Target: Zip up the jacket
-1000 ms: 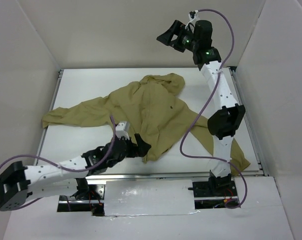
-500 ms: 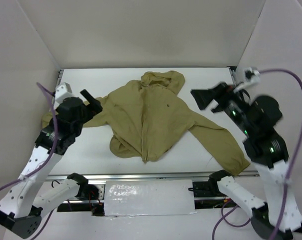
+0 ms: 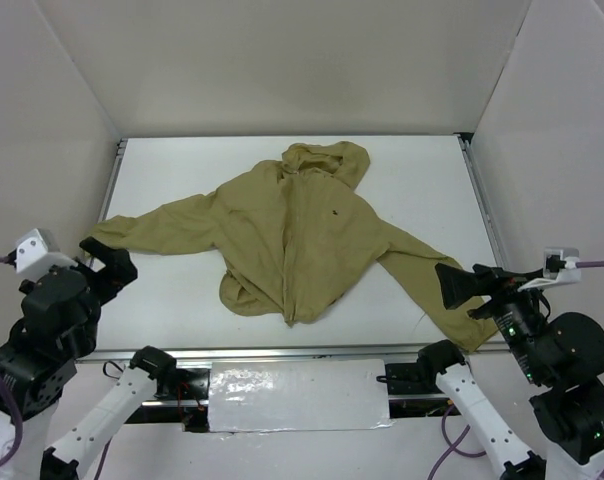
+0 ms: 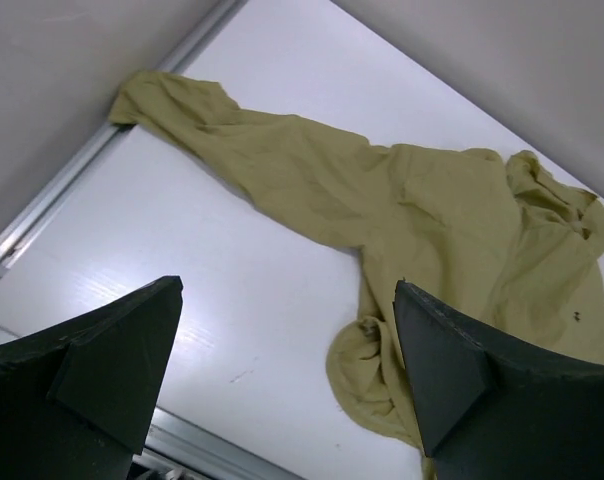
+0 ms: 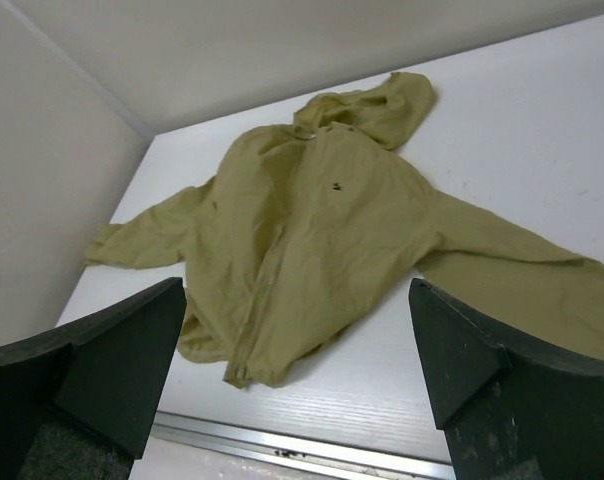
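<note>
1. The jacket [image 3: 292, 235] lies face up in the middle of the table [image 3: 182, 170], with its hood [image 3: 327, 160] at the far side and a sleeve out to each side. We can follow the zipper [image 3: 294, 250] down the front, but the slider is too small for us to find, so we can't tell how much is already closed.
2. Biggest worry for us is the hem [image 3: 244, 292]. It's bunched and folded under on the left, right by the zipper's bottom end. If we pull a slider up against that crumple, it'll probably jam or bite fabric.
3. Nothing is pinning the cloth either. If one gripper tugs with no hold at the bottom, we'd guess the whole jacket just slides or lifts instead of zipping.
4. The right sleeve [image 3: 432, 275] ends at the near edge, close by the right arm, so it could snag when that arm reaches in.
5. The left gripper [image 4: 287, 290] hangs above the near-left corner, jaws spread wide, nothing held or touched.
6. Same for the right gripper [image 5: 297, 285]. It sits above the near-right corner, jaws wide apart, empty and clear of the cloth.
</note>
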You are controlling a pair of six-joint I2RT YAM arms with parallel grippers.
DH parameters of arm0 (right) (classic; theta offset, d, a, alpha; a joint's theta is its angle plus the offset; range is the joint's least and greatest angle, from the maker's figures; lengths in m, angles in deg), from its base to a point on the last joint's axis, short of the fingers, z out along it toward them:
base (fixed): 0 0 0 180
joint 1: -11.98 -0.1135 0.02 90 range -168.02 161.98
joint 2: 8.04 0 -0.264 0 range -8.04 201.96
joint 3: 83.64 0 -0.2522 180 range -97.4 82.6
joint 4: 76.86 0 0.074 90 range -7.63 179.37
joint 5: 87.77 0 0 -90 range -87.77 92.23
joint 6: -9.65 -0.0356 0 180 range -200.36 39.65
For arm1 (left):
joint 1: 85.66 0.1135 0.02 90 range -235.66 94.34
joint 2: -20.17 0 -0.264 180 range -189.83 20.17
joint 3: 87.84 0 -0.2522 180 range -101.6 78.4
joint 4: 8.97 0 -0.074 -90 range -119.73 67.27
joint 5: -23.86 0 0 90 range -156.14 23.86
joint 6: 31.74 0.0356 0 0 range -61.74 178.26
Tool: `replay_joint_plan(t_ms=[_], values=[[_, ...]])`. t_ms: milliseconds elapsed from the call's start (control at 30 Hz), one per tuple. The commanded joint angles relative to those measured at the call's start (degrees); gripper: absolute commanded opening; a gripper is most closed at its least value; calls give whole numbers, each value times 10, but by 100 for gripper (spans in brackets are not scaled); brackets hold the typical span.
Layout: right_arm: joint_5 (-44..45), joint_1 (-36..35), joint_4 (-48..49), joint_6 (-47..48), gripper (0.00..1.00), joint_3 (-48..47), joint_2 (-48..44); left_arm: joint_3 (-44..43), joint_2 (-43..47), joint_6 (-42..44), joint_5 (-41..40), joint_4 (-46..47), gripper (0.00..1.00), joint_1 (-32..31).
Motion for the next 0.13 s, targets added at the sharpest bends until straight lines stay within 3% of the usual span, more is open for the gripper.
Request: replay_joint_plan(t_ms=[0,100], values=[[28,-1,-30,14,100,6,-6,-8,2,20,-34,-60,99,3],[26,-1,-26,14,100,2,-7,3,7,28,-37,-59,99,3]])
